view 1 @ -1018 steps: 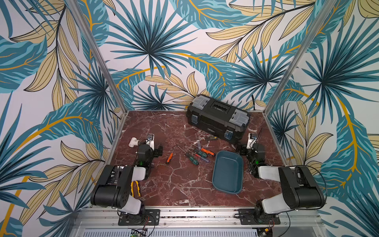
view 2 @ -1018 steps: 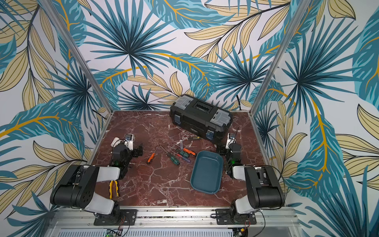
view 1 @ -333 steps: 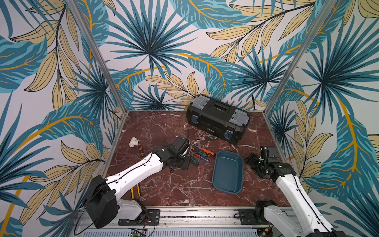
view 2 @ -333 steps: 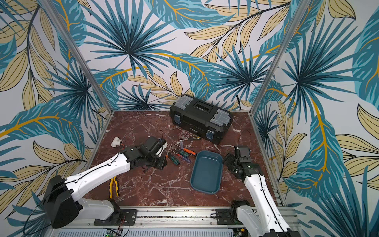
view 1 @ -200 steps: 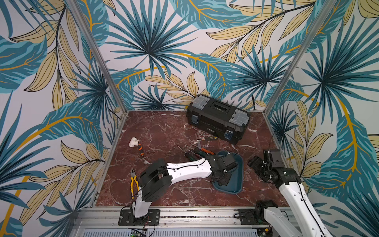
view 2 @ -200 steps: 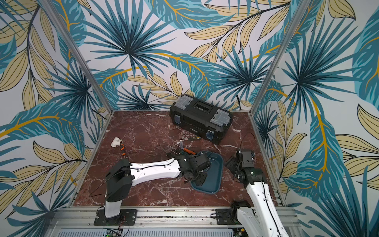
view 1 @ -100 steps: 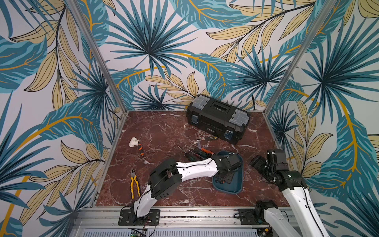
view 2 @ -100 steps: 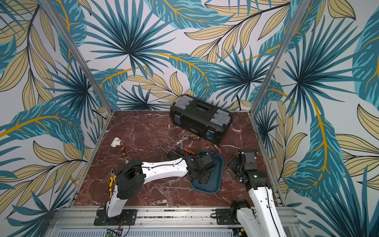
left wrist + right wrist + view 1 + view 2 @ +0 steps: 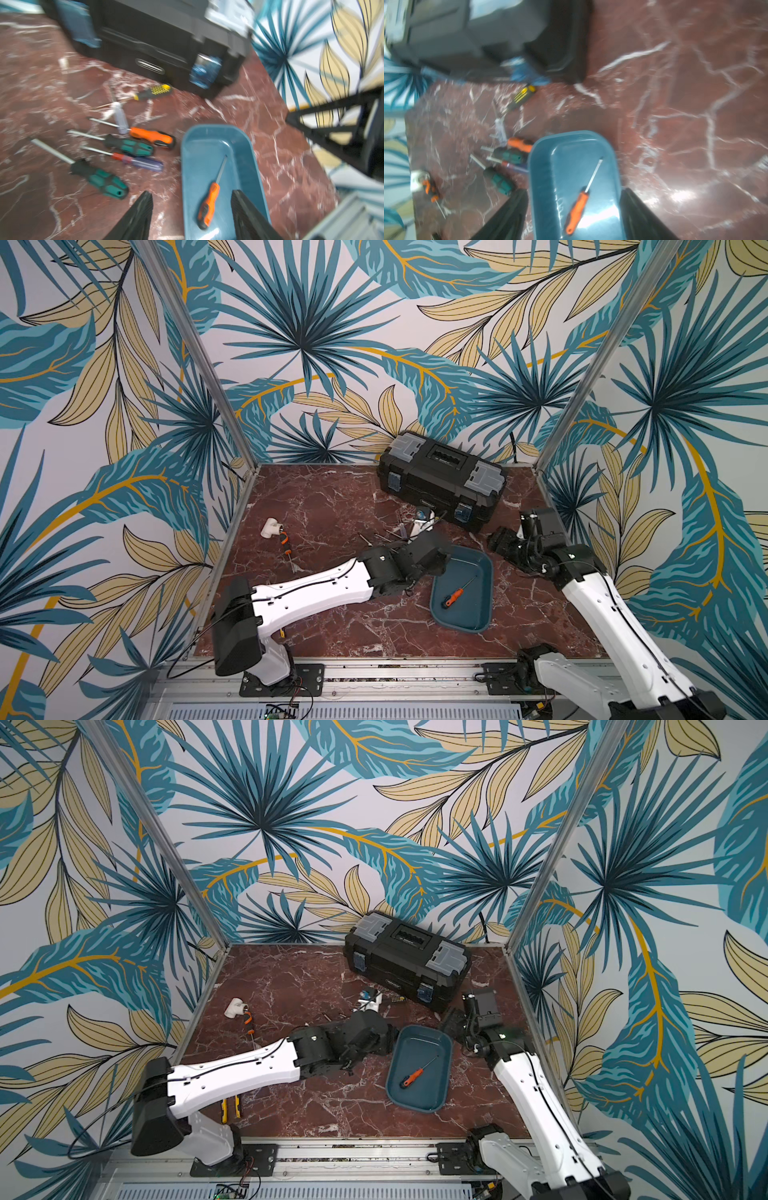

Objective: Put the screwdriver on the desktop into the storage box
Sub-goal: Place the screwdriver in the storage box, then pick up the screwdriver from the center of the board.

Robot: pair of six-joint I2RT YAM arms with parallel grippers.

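The orange-handled screwdriver [image 9: 454, 596] lies flat in the storage box [image 9: 469, 614]. More screwdrivers [image 9: 128, 144] lie on the desktop [image 9: 41, 83] just beside it. The left gripper [image 9: 190, 193] and right gripper [image 9: 573, 191] stand apart, empty. These tools are probably light and rigid, so grasp the moulded handle, not the thin, slick shaft.

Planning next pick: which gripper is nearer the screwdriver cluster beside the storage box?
Left. The left gripper hangs beside the cluster, at the storage box rim; the right gripper is past the box's opposite side.

Overhead stereo; wrists near storage box [image 9: 201, 145]
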